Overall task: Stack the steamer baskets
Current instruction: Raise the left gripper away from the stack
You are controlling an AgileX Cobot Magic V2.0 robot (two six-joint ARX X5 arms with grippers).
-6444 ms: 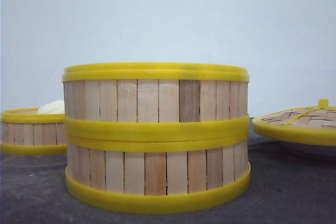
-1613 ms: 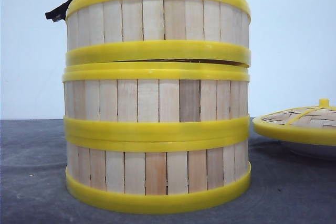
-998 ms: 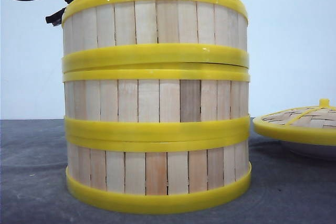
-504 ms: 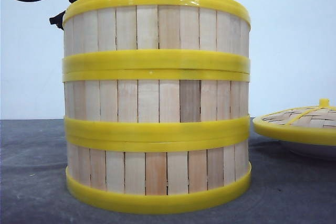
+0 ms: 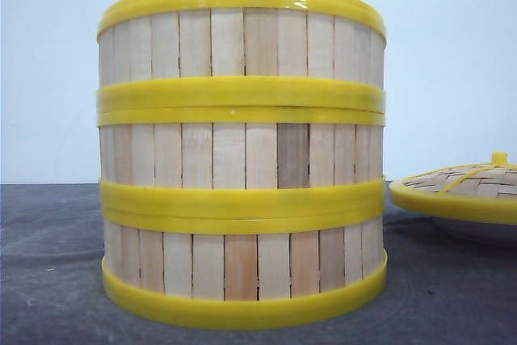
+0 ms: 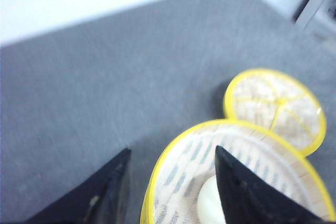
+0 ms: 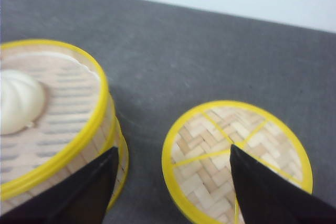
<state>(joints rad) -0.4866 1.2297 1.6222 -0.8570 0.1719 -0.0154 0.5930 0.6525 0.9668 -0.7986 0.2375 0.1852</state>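
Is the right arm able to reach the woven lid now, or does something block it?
Probably yes. The right gripper hangs open above the lid, nothing lies between them, and the stacked baskets stand apart beside it.

We see a dark grey table [image 5: 48, 280] with a slightly mottled, cloth-like top. Directly on it, in the middle of the front view, stands the bottom basket [image 5: 242, 268] of a stack of baskets, its yellow lower rim flat against the surface. At about 3 o'clock from the stack, apart from it, sits a woven lid [image 5: 464, 187] with a yellow rim and knob; beneath it we make out a pale edge, though what that edge belongs to is unclear.
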